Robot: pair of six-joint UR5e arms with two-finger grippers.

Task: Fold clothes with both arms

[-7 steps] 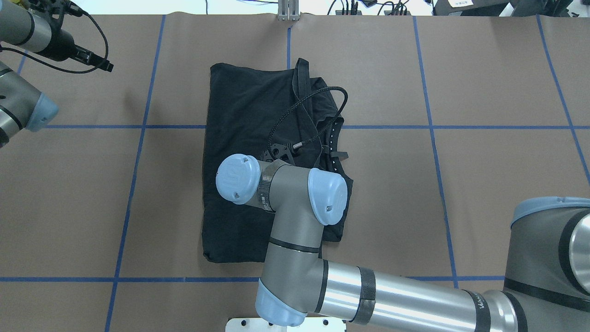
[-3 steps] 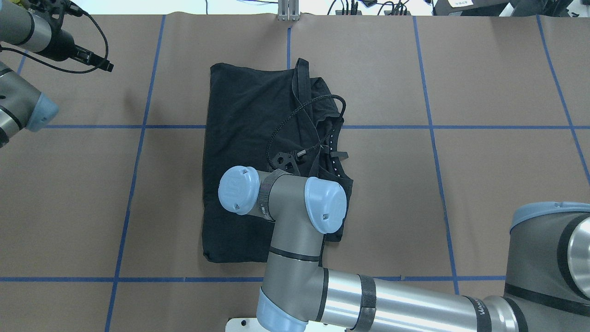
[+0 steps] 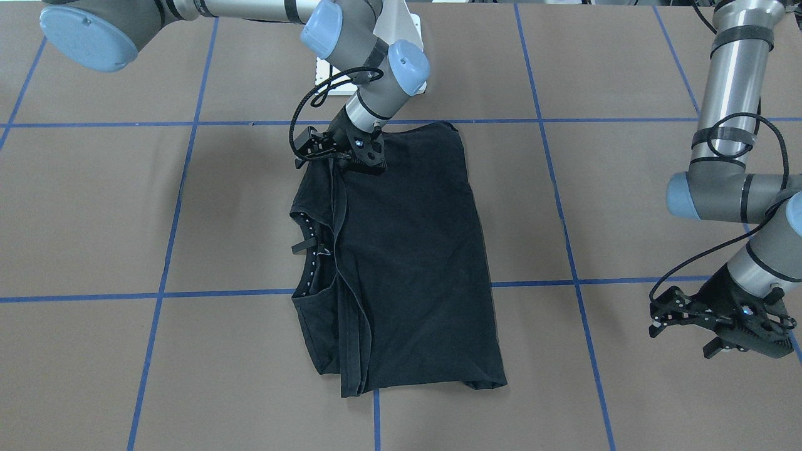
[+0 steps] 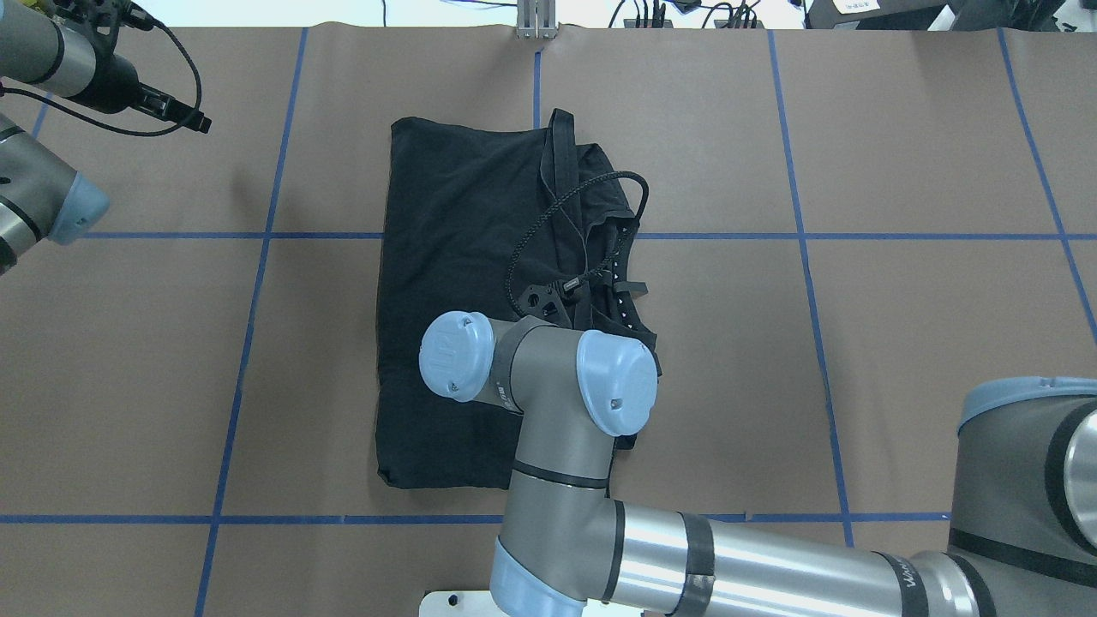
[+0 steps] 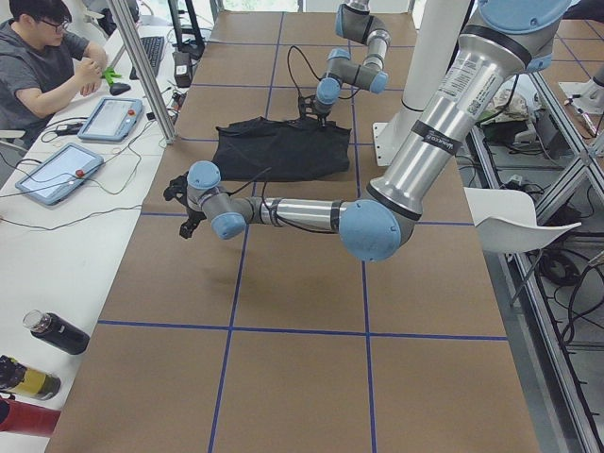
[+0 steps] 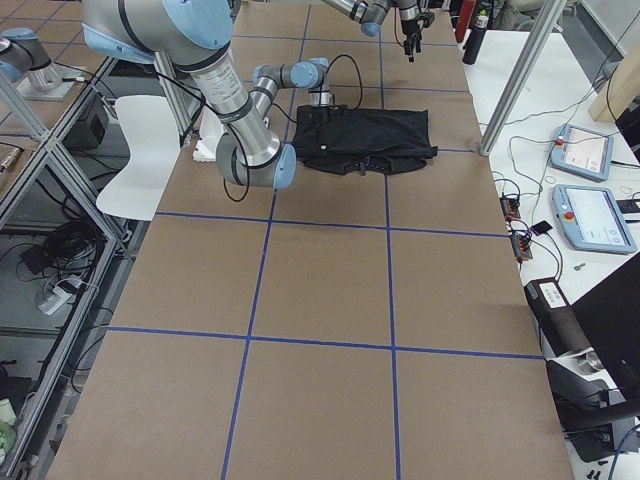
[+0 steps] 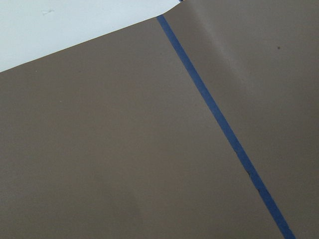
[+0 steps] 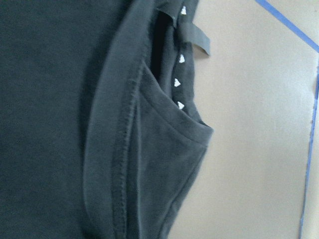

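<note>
The black T-shirt point(image 3: 413, 250) lies folded in a long rectangle at the table's middle point(image 4: 454, 223), plain black side up. Its collar edge with white dots point(image 8: 179, 74) runs along one long side. My right gripper point(image 3: 363, 161) hangs low over the shirt's corner nearest the robot. Its fingers are hard to pick out against the black cloth, but it is open. The right wrist view holds only cloth and table. My left gripper point(image 3: 752, 338) hovers over bare table far from the shirt, and it is open.
Brown paper with blue tape lines point(image 4: 797, 236) covers the table. The white pedestal base point(image 3: 410, 28) stands at the robot's edge. In the exterior left view a person point(image 5: 42, 66) sits at a side table with tablets point(image 5: 57, 170) and bottles point(image 5: 57, 332).
The right arm's wrist has drawn back toward the robot and slightly right over the shirt. The shirt and the left arm look unchanged.
</note>
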